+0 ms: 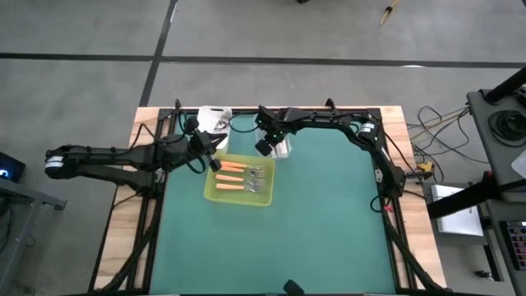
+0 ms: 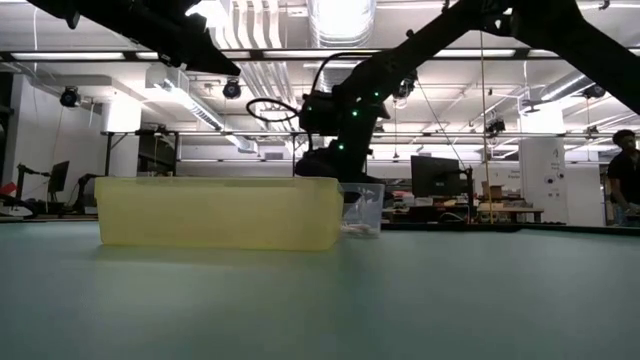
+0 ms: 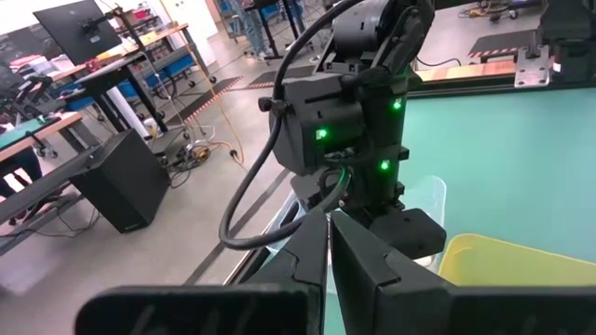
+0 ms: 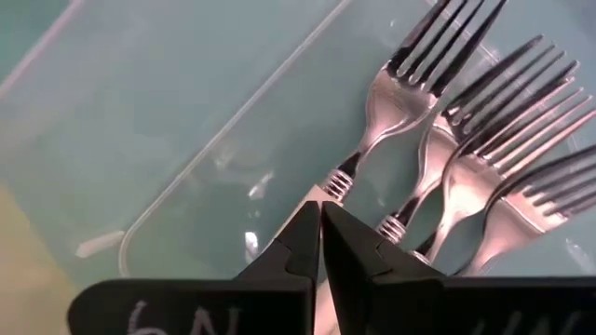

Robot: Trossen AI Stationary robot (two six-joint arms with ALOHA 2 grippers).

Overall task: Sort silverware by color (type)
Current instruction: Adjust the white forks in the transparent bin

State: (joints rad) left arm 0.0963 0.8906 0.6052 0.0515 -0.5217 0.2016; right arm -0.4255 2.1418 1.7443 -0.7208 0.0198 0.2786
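Though over the forks (image 4: 447, 140), right jaws (shut tight) empty.

Orange-handled forks (image 1: 244, 174) lay in the yellow-green tray (image 1: 215, 191) on the green surface (image 1: 329, 222); both claws, left (image 1: 215, 161) and right (image 1: 265, 147), hovered at its far edge.

Long ceiling lights (image 2: 340, 20) are glowing over an open workshop. Desks carrying monitors (image 2: 436, 178) are standing beyond the green table (image 1: 329, 214). Grey concrete floor (image 1: 246, 29) is spreading around it, cables (image 1: 436, 123) trailing alongside.
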